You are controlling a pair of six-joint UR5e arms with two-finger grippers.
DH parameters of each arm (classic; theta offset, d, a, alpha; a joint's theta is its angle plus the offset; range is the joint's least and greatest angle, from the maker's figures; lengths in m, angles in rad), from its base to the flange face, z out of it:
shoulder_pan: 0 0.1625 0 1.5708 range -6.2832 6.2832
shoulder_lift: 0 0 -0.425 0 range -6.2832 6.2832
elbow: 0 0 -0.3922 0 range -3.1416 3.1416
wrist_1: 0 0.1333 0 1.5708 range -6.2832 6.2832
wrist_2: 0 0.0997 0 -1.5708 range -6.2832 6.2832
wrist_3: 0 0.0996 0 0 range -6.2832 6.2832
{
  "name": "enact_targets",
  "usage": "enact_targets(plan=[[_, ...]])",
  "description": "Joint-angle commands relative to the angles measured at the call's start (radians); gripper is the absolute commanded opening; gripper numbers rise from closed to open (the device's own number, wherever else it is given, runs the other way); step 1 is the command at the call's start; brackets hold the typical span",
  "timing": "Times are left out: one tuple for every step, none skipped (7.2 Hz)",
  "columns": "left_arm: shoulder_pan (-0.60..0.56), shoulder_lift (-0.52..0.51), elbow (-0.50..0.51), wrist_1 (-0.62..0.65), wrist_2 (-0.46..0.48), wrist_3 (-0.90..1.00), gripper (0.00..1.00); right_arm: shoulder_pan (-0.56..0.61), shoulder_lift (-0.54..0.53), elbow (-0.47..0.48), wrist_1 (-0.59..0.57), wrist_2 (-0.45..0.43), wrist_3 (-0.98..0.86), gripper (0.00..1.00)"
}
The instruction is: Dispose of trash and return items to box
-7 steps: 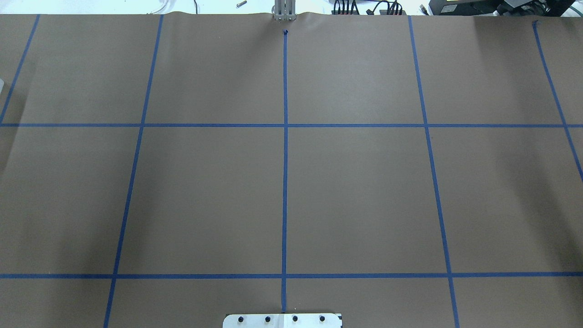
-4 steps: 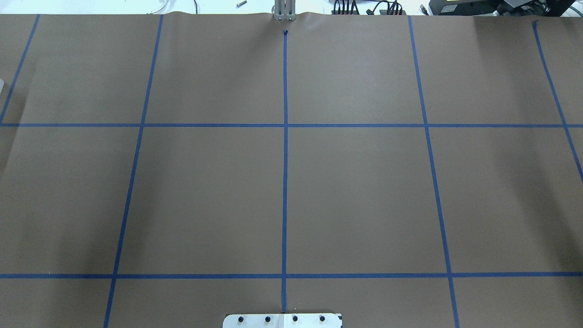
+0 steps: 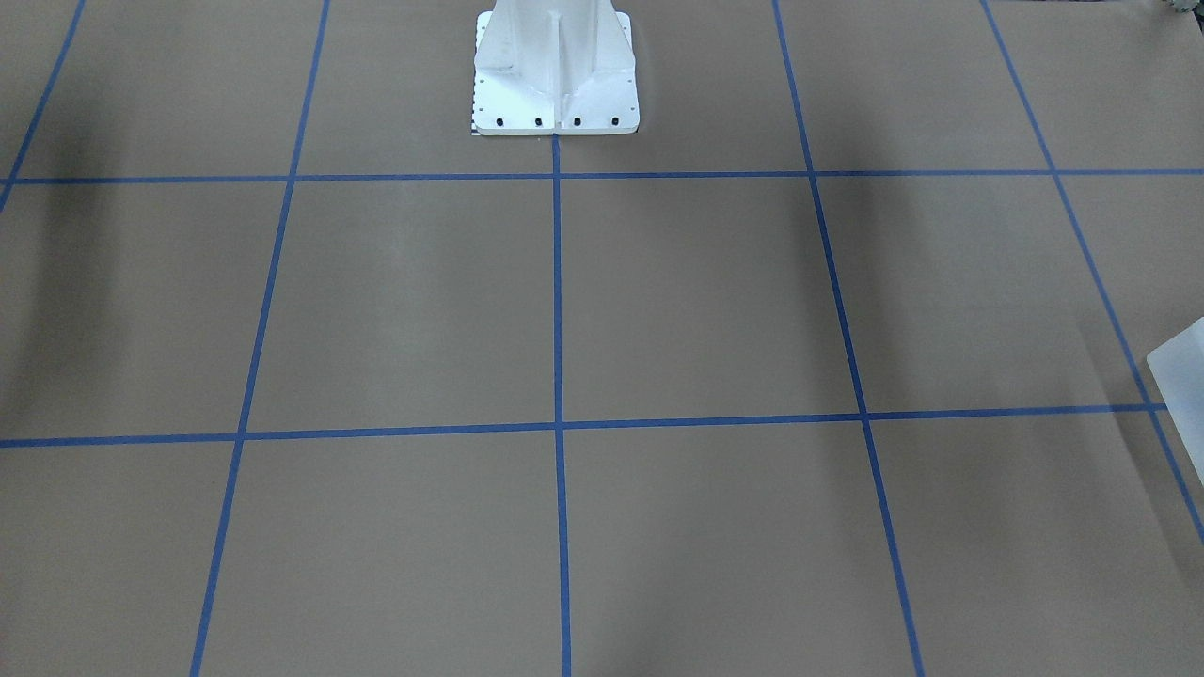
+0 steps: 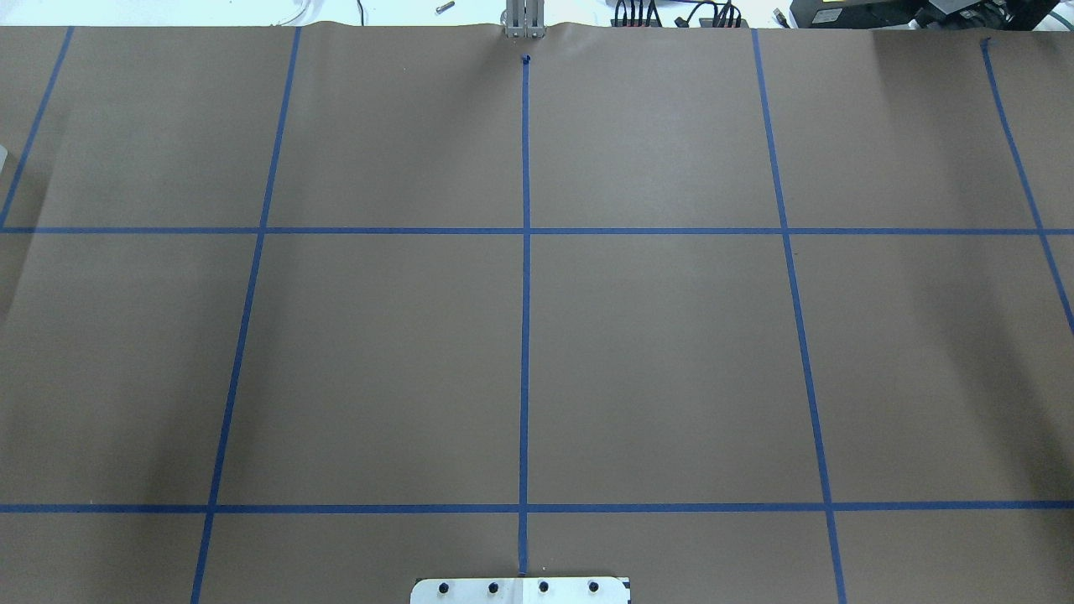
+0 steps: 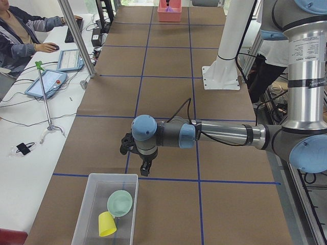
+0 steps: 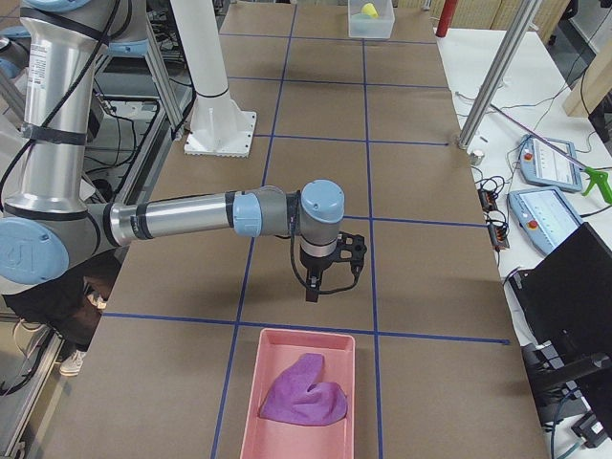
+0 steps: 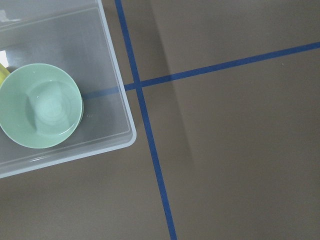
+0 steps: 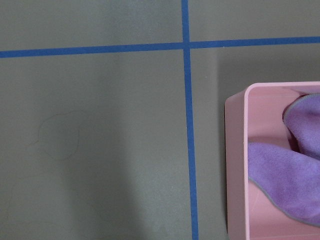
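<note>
Exterior left view: green bowl (image 5: pixel 120 202) and yellow cup (image 5: pixel 106 224) lie inside clear box (image 5: pixel 112 175).
Left end effector (image 5: pixel 145 169): hovers just beyond the box rim; I cannot tell its finger spread.
Right end effector (image 6: pixel 312 287): opposite bench (image 4: pixel 671 335) end from the box, beside pink bin (image 6: pixel 306 332) holding purple cloth (image 6: pixel 304 392); spread unreadable.
Progress: I see nothing loose; I judge the sorting done.

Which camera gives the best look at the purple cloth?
Exterior right: the whole purple cloth lies crumpled in the pink bin. Right wrist crops it at the frame edge; exterior left shows it tiny and far. The other views miss it.
</note>
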Motion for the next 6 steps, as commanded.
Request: enact_targets(plan=[[-0.006, 0.003, 0.015, -0.006, -0.003, 0.001, 0.98, 0.000, -0.002, 0.002, 0.001, 0.000, 0.000, 1.00], [-0.006, 0.003, 0.017, -0.010, -0.003, 0.003, 0.98, 0.000, -0.002, 0.002, -0.001, 0.000, 0.002, 1.00], [-0.006, 0.001, 0.017, -0.012, 0.003, 0.004, 0.98, 0.000, -0.002, 0.002, -0.001, 0.000, 0.002, 1.00], [-0.009, 0.001, 0.012, -0.012, -0.005, 0.004, 0.98, 0.000, -0.002, -0.001, -0.001, 0.006, 0.002, 1.00], [-0.009, -0.005, 0.008, -0.013, -0.003, 0.003, 0.98, 0.000, -0.002, -0.003, -0.001, 0.014, 0.006, 1.00], [-0.009, -0.010, 0.009, -0.013, -0.003, 0.003, 0.98, -0.001, 0.001, -0.012, -0.001, 0.012, 0.006, 1.00]])
